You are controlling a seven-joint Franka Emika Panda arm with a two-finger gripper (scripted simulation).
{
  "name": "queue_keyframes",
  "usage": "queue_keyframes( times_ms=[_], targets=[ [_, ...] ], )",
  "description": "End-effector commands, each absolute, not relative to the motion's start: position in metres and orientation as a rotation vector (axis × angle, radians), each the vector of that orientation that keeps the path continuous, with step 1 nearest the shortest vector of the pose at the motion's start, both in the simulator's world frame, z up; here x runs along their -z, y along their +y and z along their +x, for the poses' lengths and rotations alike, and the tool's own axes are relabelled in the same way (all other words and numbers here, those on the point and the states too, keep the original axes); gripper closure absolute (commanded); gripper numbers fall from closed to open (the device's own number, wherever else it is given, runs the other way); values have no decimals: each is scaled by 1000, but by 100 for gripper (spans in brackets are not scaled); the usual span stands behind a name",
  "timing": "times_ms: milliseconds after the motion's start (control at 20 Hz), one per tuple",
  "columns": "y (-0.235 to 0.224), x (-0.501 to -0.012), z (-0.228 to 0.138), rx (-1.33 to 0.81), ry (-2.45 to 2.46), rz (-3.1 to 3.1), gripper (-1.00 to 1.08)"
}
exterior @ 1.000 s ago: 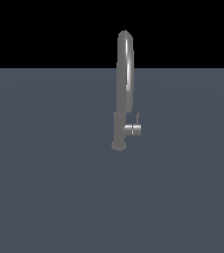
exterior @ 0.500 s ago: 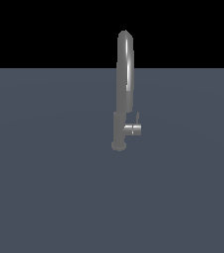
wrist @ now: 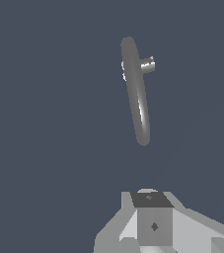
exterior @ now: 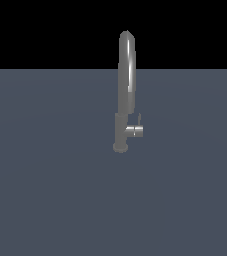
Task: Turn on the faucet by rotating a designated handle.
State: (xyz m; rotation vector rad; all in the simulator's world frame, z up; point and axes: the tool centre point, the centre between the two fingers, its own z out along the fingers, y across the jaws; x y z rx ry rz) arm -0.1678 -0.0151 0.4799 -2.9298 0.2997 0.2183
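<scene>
1. Exterior view: the faucet stands at frame centre on the grey floor; its handle juts toward the exterior view's right. No arm shows.
2. Wrist view: the gripper is well apart from the handle; whether its fingers are apart I cannot tell. Best approach: descend beside the stub and push the lever squarely.

Flat slate-grey floor, plain and unmarked; grey faucet standing upright on it, round base touching

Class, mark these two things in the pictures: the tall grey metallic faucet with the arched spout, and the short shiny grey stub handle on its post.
Tall grey metallic faucet (exterior: 126,75), exterior view, on the arched spout.
Short shiny grey stub handle (exterior: 135,131), exterior view, on the stub cylinder beside the post.
</scene>
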Motion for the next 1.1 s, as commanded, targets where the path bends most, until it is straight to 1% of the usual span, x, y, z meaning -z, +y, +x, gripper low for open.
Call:
queue_keyframes(
  times_ms=[0, 550, 1050],
  targets=[
    [-18, -475, -154, -267, 348, -2886, 108],
    [-35, -444, -94, -471, 547, -2672, 108],
    [-55, -404, -46, -646, 713, -2442, 108]
  ],
)
